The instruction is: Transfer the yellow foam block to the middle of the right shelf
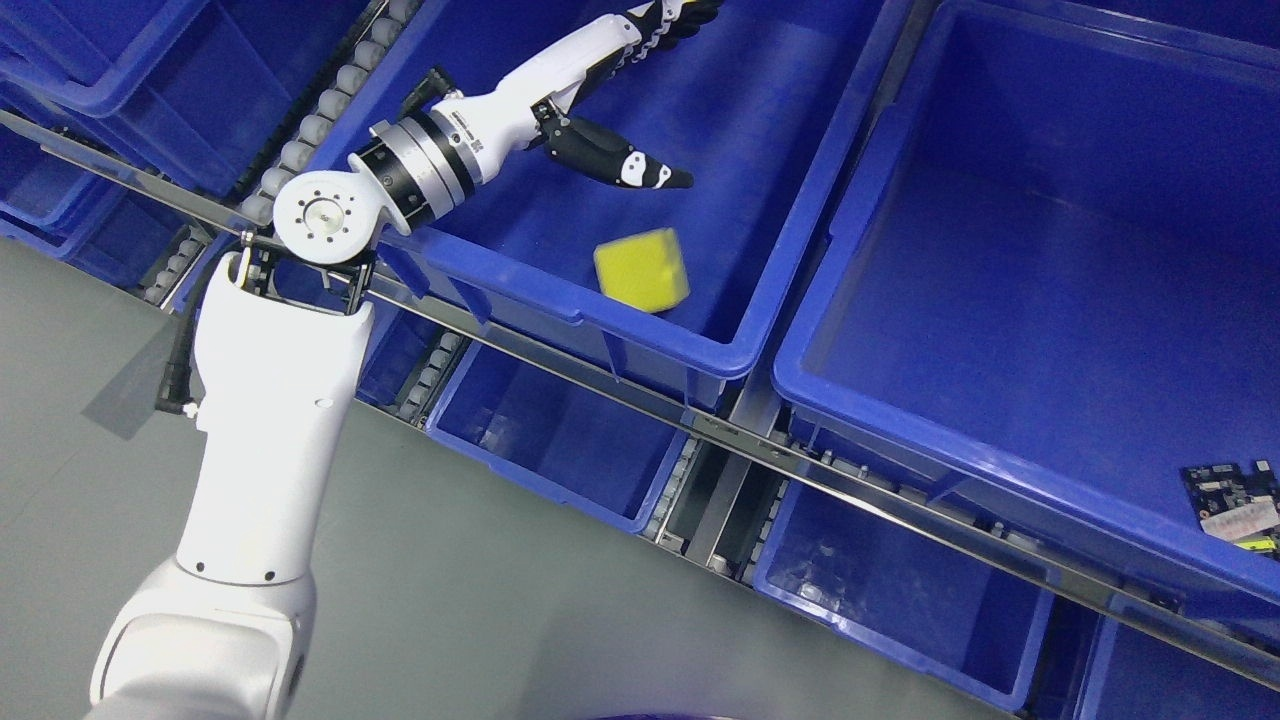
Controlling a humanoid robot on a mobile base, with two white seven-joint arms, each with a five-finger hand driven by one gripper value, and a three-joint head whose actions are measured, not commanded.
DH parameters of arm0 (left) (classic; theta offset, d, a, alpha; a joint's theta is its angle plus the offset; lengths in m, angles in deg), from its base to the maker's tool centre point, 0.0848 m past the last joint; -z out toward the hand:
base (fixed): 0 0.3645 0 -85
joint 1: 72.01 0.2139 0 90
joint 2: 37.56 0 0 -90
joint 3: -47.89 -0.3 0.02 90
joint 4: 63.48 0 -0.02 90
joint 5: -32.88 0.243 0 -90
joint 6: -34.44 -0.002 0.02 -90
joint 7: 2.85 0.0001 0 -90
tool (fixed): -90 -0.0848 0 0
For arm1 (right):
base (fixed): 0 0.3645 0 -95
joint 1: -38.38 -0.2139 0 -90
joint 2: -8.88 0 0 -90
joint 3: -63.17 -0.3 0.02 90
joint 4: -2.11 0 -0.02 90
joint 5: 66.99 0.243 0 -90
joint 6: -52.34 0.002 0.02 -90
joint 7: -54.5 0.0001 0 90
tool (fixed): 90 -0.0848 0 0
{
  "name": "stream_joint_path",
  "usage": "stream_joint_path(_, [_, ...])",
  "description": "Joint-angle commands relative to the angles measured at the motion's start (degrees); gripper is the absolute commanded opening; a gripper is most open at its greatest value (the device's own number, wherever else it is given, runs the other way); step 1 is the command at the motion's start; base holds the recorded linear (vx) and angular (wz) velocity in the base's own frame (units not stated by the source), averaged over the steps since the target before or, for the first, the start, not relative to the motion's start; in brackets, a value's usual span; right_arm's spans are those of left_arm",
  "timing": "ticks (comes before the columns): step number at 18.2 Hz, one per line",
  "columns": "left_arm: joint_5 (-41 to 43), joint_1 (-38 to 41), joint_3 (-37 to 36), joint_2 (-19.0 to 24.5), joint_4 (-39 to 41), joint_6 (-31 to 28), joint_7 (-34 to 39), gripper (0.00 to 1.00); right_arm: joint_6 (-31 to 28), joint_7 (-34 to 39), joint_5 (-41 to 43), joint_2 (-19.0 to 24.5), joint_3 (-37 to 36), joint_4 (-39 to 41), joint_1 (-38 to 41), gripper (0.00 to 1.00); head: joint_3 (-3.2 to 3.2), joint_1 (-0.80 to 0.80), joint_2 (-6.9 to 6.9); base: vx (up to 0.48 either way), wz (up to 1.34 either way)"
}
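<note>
A yellow foam block (642, 269) is tumbling into a blue bin (640, 330), close to the bin's near wall. My left hand (650, 70) reaches over that bin from the lower left, above and slightly left of the block, not touching it. Its thumb (615, 160) sticks out toward the block and the other fingers stretch up past the top edge of the picture, so the hand is open and holds nothing. The right arm does not show.
A larger blue bin (800, 370) sits to the right, with a circuit board (1232, 497) in its near right corner. More blue bins (560, 420) stand on the lower shelf level behind a metal rail (760, 450). Roller tracks (320, 110) run left of the block's bin.
</note>
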Motion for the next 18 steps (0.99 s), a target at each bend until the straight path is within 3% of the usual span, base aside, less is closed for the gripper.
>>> stream_joint_path(1, [-6.19,-0.48,6.71,-3.06,-0.24,0.02,15.74,1.00,0.04,0.02,-0.18,-1.00,-0.70,1.00,1.40,1.00,0.00,0.00,0.00,0.000,0.00])
stream_joint_path(4, [-22.27,-0.48,8.57,-3.06,-0.25,0.64,34.75,1.00,0.04,0.02,-0.18,-1.00,-0.70,1.00,1.31,1.00,0.00,0.00,0.00,0.000,0.00])
stream_joint_path(6, [-22.41,0.57,8.40,-3.06,0.11,0.21,42.25,1.00,0.04,0.02,-0.18,-1.00,-0.70,1.00,1.31,1.00,0.00,0.00,0.00,0.000,0.00])
stream_joint_path(9, [-22.41,3.47,7.70,-3.06,0.37,-0.24,40.97,1.00,0.04,0.02,-0.18,-1.00,-0.70,1.00,1.40,1.00,0.00,0.00,0.00,0.000,0.00])
stream_joint_path(13, [-22.41,3.91,8.30,-3.06,1.78,-2.17,32.36,1.00,0.04,0.02,-0.18,-1.00,-0.70,1.00,1.31,1.00,0.00,0.00,0.00,0.000,0.00])
stream_joint_path(18, [-22.49,3.91,9.36,-3.06,1.78,-2.35,31.73,1.00,0.04,0.02,-0.18,-1.00,-0.70,1.00,1.40,1.00,0.00,0.00,0.00,0.000,0.00])
